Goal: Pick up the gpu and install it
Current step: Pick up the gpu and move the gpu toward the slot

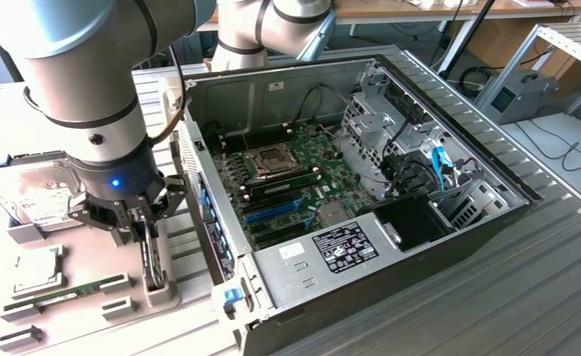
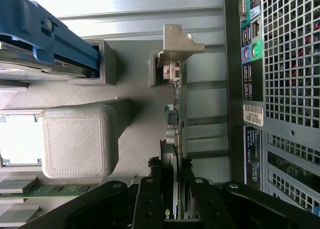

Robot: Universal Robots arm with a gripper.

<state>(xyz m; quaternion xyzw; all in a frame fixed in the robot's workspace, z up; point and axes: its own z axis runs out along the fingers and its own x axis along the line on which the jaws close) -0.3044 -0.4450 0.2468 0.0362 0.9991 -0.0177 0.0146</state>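
Two fingers [image 2: 151, 191] stand partway closed, one on each flat face of the gpu [image 2: 176, 119]. They look to be pinching its top edge, though true pad contact is hard to confirm where the card hides them. Gripper [image 2: 171, 186] points straight down over the card.

Card stands upright on its long edge in a slot of the grey printed tray [image 1: 172, 319], just beside the rear wall of the computer case [image 1: 468, 222] and not yet inside it. Pale bracket [image 2: 176, 41] at the card's far end sits close against a small tray post. Hard drive [image 1: 33, 196] and memory stick [image 1: 68, 291] lie on the same tray, apart from the card.

Step in hand, as judged: taking the card out of its slot. Done well, this means:
- grip square across the board's thickness
- no twist
- travel straight along the slot line, so the bracket clears the post
- lower edge not dragging on the slot walls
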